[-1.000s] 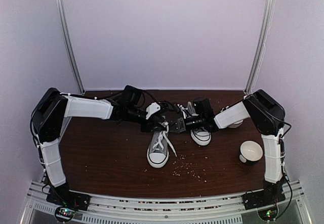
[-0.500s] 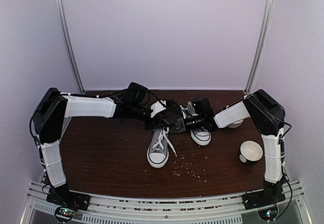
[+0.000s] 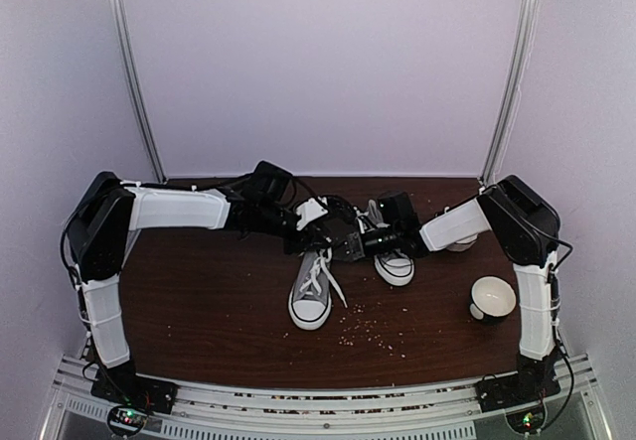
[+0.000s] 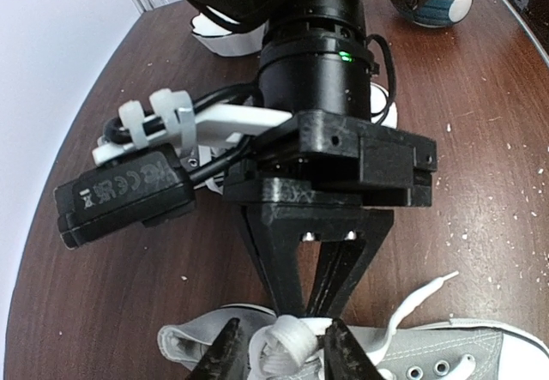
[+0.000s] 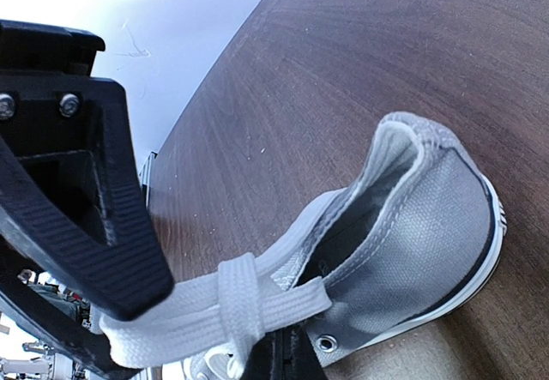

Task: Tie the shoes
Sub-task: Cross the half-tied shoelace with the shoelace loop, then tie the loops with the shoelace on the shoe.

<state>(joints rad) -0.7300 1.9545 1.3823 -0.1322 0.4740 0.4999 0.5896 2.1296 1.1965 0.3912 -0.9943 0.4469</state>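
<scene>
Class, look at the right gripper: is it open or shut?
Shut on the white lace: in the left wrist view, the right gripper has its fingers meeting at a point, pinching the lace.

Your top camera looks down from high at the near side, taking in the whole table [image 3: 199, 311]. Both wrist cameras sit close, facing each other across the lace [image 4: 287, 346] at the heel of the middle shoe [image 3: 310, 296].

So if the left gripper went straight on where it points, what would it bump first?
The white lace, which sits between the open fingers of the left gripper. Just past it the right gripper pinches that same lace, though how close behind is hard to tell.
</scene>
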